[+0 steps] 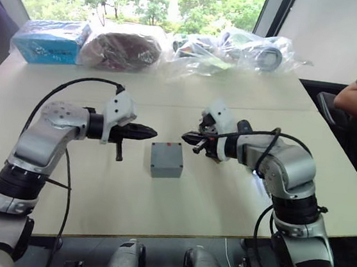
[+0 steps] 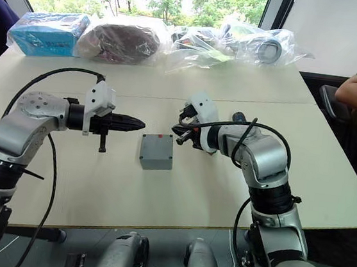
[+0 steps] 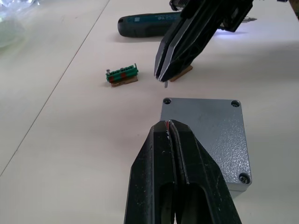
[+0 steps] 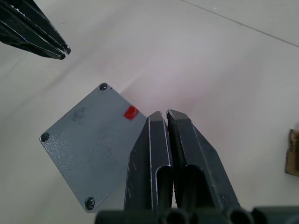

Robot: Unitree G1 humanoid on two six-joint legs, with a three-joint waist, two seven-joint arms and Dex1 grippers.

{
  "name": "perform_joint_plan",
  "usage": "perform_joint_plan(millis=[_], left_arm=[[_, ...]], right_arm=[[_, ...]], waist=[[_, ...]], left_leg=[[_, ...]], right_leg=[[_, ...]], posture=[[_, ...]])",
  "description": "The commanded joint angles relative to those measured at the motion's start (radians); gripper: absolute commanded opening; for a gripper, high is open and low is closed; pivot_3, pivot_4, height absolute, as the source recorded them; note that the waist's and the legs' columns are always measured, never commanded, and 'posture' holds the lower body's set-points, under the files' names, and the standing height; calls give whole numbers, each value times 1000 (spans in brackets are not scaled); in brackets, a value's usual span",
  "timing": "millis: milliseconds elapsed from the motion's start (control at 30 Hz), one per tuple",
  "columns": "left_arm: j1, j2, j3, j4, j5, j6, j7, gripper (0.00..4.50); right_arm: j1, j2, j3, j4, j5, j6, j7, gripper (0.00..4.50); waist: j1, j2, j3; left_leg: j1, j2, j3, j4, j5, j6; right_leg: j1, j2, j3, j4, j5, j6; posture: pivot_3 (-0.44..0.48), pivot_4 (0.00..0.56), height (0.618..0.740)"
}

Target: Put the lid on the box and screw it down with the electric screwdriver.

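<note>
The lid (image 1: 167, 151) was seen already seated on the box (image 1: 166, 166), which stood on the table (image 1: 266, 98); screw heads could be made out in 3 of the lid's corners in the wrist views, while the 4th corner was hidden behind a finger, so the fastening step was judged to be in hand or nearly finished. The left gripper (image 1: 151, 132) was held just above and to the left of the box, its fingers pressed together on nothing. The right gripper (image 1: 186, 136) was held just above and to the right of the box, closed on a small screw. The electric screwdriver (image 3: 149, 23) lay on the table beyond the box, near a small green-red part (image 3: 122, 75). The next move was judged to require the right fingers to be parted and the screwdriver to be picked up, should any screw be left loose.
</note>
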Motion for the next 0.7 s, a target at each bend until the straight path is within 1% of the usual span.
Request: perform_joint_plan(millis=[33,367,700], left_arm=[[1,5,19,-40,-12,0,6,0],[4,8,21,-52,-15,8,11,0],[10,12,22,-64,-19,15,16,0]], right_arm=[[-6,13,6,-33,12,-24,-11,51],[-16,20,28,-28,25,-43,-15,51],[-12,-10,49,5,9,-92,-3,51]], waist=[[0,0,0],[0,0,0],[1,0,0]], left_leg=[[0,0,0,0,0,0],[0,0,0,0,0,0],[0,0,0,0,0,0]], right_leg=[[0,0,0,0,0,0],[0,0,0,0,0,0],[0,0,0,0,0,0]], posture=[[0,150,740],[0,150,740],[0,150,740]])
